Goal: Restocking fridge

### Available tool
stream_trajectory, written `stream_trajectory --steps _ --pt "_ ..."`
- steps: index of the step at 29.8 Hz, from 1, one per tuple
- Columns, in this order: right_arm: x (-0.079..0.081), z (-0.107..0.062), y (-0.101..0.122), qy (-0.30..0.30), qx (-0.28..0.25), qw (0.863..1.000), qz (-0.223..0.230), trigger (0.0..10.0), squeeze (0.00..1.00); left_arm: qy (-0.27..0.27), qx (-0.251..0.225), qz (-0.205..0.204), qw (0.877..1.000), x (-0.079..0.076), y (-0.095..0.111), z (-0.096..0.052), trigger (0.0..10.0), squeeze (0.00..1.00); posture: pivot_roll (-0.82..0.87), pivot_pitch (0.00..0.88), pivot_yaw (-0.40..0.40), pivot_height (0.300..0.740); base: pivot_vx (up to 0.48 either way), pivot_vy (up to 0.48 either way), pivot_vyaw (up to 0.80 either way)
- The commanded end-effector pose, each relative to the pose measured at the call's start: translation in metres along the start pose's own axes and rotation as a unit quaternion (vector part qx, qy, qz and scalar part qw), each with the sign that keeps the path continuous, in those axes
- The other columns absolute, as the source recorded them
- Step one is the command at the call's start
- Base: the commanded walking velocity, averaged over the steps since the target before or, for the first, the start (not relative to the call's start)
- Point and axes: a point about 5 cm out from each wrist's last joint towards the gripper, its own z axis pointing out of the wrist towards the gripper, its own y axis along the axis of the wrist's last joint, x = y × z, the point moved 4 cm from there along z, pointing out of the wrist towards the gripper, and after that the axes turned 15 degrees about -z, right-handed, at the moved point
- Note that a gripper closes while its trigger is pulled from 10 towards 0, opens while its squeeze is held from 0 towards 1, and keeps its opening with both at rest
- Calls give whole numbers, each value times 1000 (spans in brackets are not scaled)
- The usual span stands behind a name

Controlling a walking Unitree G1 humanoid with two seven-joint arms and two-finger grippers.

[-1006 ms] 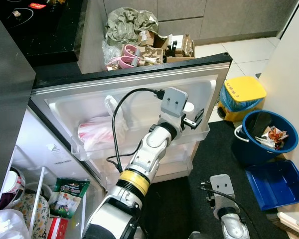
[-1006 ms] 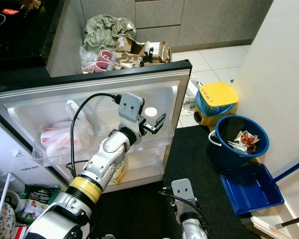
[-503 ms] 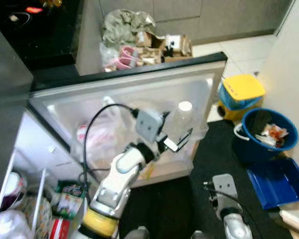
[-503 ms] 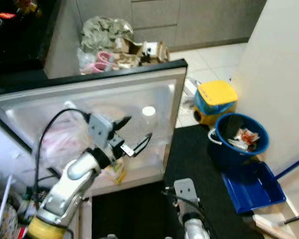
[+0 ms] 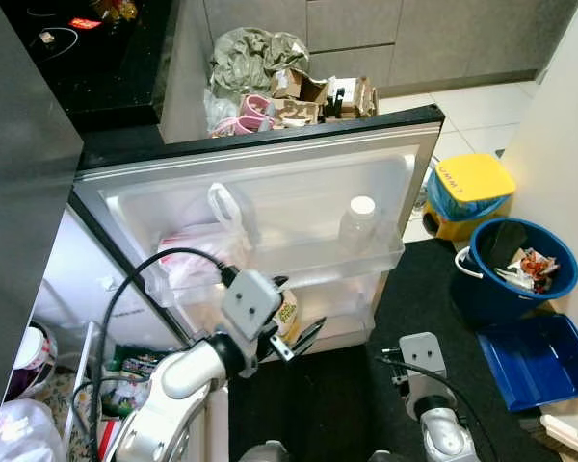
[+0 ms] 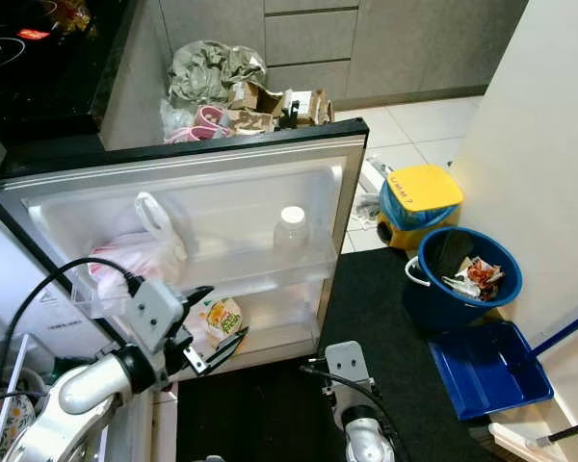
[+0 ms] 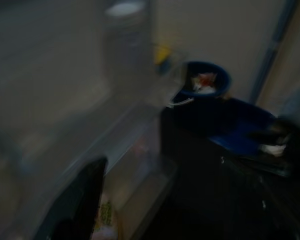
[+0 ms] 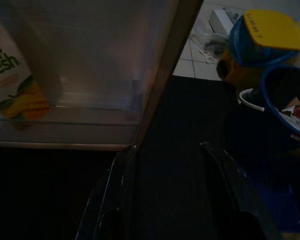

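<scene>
I saw left end effector (image 6: pixel 210 352), fingers apart and empty, near lower door shelf; bottle (image 6: pixel 291 231) stood far right on upper door shelf (image 6: pixel 260 272). Right end effector (image 8: pixel 170 200) idle, fingers apart.

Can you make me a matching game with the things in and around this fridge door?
Things:
1. clear jar
2. juice carton
3. white plastic bag
4. blue bucket

Places:
A. lower door shelf
B. on the floor by the wall, with rubbish in it
C. upper door shelf, at the end near the door's outer edge
D. upper door shelf, at the end near the hinge

Pairs: 1-C, 2-A, 3-D, 4-B
</scene>
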Motion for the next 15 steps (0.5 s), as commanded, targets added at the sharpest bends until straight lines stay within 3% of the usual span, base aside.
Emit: stream_trajectory --steps 1,3,4,6,9,11,13,14,15 --pt "5 -4 -7 6 13 1000 0 10000 0 56 56 -36 996 17 -29 -18 10000 0 40 108 58 740 0 0 0" --pt "4 -6 -10 6 15 1000 0 10000 0 53 67 -91 992 12 -41 -47 10000 0 40 121 55 740 0 0 0" --pt "4 -6 -10 6 15 1000 0 10000 0 53 67 -91 992 12 -41 -47 10000 0 40 121 55 740 0 0 0" --pt "4 -6 -11 7 15 1000 -1 10000 0 23 73 -95 993 4 -42 -62 10000 0 44 123 51 740 0 0 0" --pt "4 -6 -11 8 16 1000 -2 10000 0 14 80 -91 993 3 -43 -66 10000 0 44 123 51 740 0 0 0" --pt "4 -5 -10 8 14 1000 -2 10000 0 63 91 -64 992 28 -50 -75 10000 0 44 124 48 740 0 0 0" --pt "4 -5 -10 8 14 1000 -2 10000 0 63 91 -64 992 28 -50 -75 10000 0 44 124 48 740 0 0 0" --pt "3 -4 -9 7 14 1000 -2 10000 0 99 100 -43 989 47 -56 -79 10000 0 43 123 48 740 0 0 0" --pt "3 -4 -9 7 14 1000 -2 10000 0 99 100 -43 989 47 -56 -79 10000 0 43 123 48 740 0 0 0"
